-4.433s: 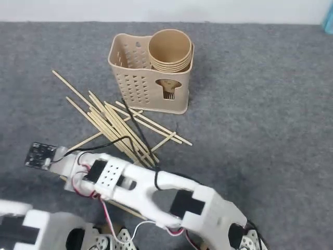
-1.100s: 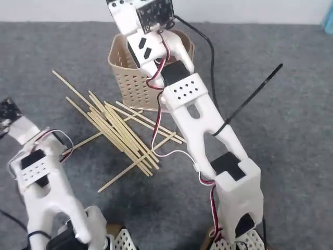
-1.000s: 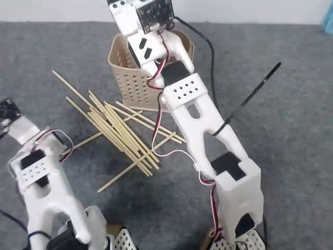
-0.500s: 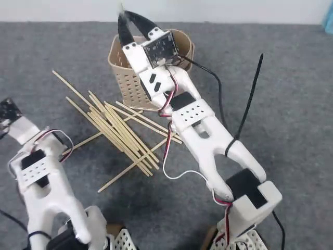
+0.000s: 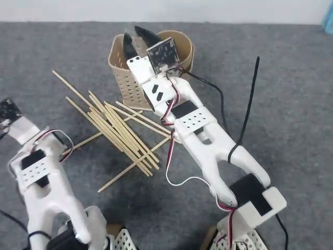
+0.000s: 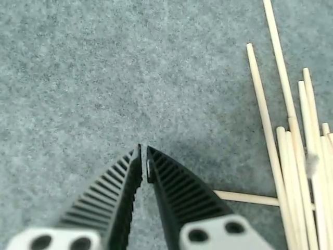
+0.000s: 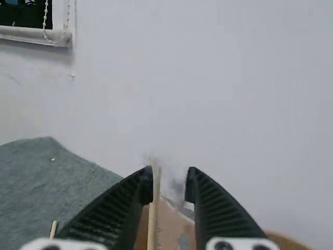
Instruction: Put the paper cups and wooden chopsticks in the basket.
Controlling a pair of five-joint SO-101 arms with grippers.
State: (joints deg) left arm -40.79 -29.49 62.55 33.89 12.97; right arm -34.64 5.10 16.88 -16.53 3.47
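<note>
Here R gripper (image 5: pixel 134 35), jaws apart, over basket (image 5: pixel 119 73) w/ chopstick (image 7: pixel 152 224) against one finger; L gripper (image 6: pixel 143 156) closed near loose sticks (image 6: pixel 286 156).

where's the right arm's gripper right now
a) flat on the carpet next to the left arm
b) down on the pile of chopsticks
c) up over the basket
c: in the high view the right gripper is above the basket, jaws apart, and the loose chopsticks lie off to one side of it.
</note>
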